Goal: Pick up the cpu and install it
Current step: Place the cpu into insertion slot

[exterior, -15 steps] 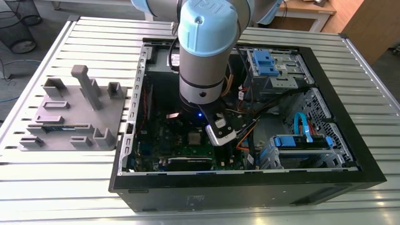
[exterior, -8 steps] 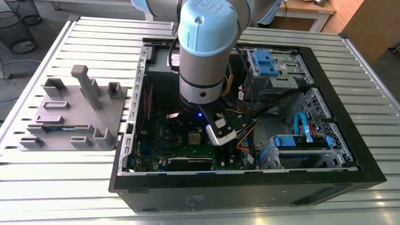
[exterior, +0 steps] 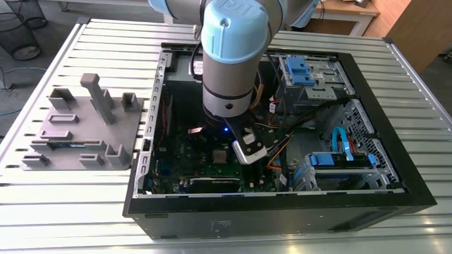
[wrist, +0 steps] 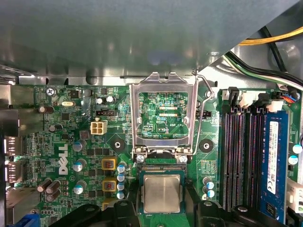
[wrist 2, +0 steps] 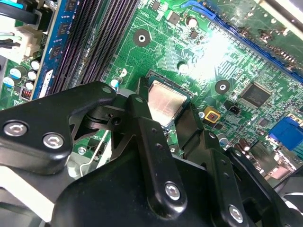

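Tool (wrist 2: 166, 115) pinches the cpu (wrist 2: 165, 101) by opposite edges — chip flat, dead centre in its grip — open socket frame (wrist: 134, 118) just beyond.

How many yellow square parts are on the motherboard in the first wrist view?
2. One yellow square part lies near the hinge end of the open socket frame, the other near the cpu. More may be hidden.
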Tool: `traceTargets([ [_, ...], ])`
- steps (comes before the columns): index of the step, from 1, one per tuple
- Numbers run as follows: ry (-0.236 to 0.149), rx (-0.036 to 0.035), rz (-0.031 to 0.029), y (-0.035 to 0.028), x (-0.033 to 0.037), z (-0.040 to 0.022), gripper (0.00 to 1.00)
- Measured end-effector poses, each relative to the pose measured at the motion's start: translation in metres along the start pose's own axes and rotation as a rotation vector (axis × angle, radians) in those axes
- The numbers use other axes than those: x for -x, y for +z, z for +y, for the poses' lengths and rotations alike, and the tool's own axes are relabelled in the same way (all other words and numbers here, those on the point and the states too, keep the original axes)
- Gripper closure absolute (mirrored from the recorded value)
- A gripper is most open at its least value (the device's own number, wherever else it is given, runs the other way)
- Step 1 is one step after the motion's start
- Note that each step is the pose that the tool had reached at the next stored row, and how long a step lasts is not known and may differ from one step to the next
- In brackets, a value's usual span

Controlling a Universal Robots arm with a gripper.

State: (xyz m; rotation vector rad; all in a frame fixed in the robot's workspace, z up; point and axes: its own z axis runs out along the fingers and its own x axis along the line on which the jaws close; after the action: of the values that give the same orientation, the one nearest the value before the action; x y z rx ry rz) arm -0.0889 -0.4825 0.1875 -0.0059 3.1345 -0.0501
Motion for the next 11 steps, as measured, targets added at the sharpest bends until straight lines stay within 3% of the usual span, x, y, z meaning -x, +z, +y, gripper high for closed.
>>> traceTargets([
  [11, 0.0, 0.0008, -0.0007, 0.0003, 0.0002, 0.0002, 0.52],
])
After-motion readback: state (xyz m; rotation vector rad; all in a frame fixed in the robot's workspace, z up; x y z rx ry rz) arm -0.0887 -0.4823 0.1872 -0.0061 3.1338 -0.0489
